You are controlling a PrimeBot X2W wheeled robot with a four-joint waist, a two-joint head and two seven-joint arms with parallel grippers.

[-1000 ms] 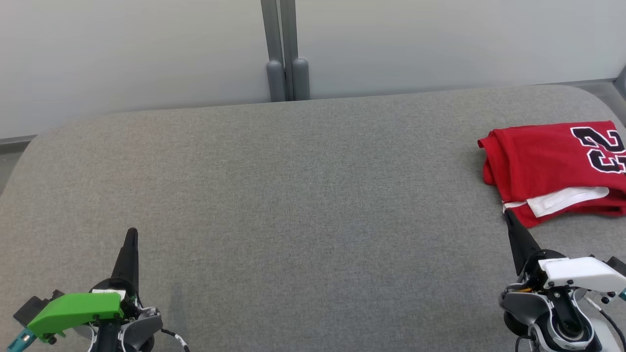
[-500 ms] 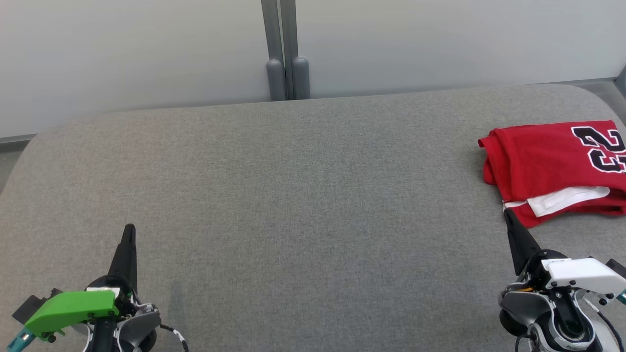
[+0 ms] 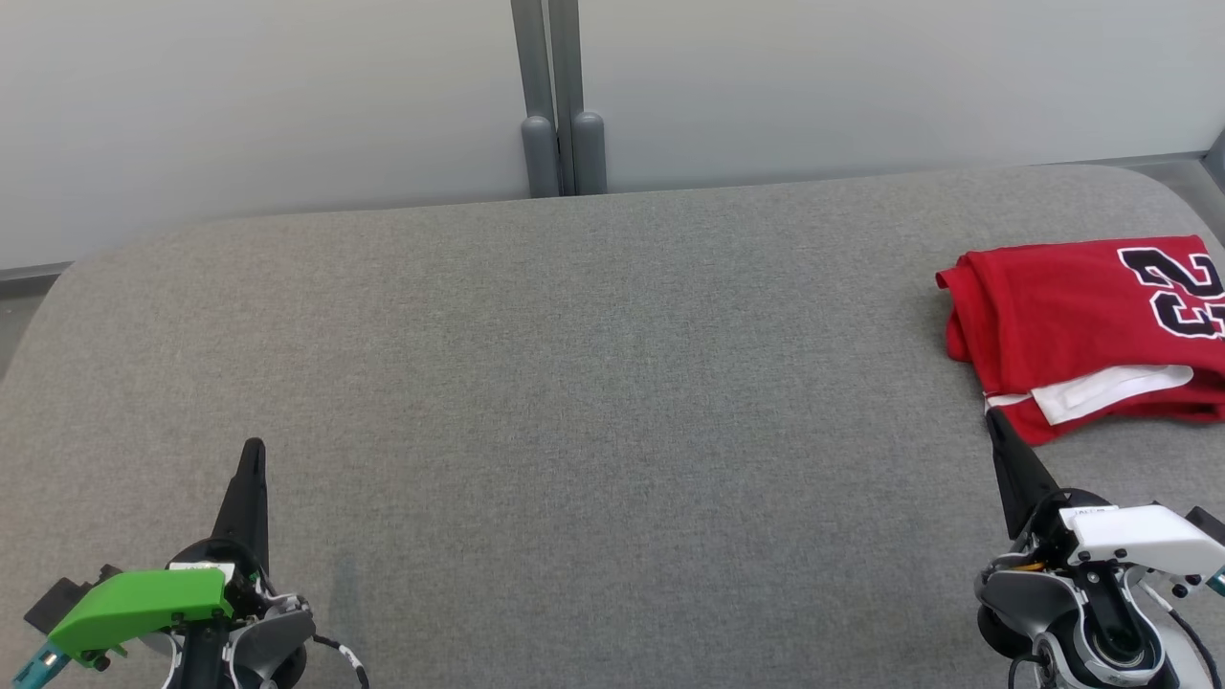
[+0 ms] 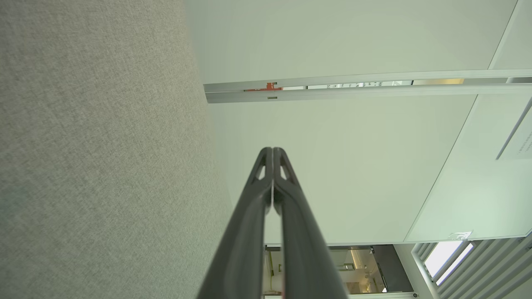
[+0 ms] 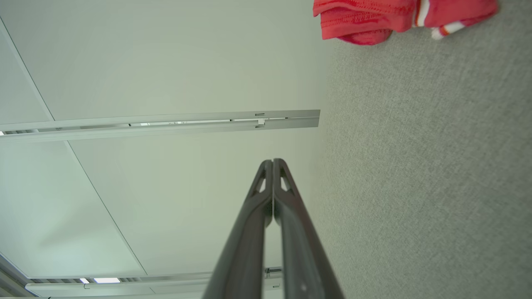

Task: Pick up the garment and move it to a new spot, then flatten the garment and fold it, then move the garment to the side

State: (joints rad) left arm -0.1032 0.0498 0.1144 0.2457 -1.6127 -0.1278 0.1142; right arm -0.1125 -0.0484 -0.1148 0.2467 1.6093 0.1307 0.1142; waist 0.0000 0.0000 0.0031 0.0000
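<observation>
Grey fabric surface [image 3: 574, 383]; folded red garment [image 3: 1062, 316] at right.

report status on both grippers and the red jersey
Left gripper shut, empty, low left. Right gripper shut, empty, by the red jersey. It lies folded at the grey pad's right edge. Nothing in the way.

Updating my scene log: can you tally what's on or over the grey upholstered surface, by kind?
Garments: 1, the folded red jersey with black number
Grippers: 2, the left gripper and the right gripper, both with jaws shut and empty
Total: 3
</observation>
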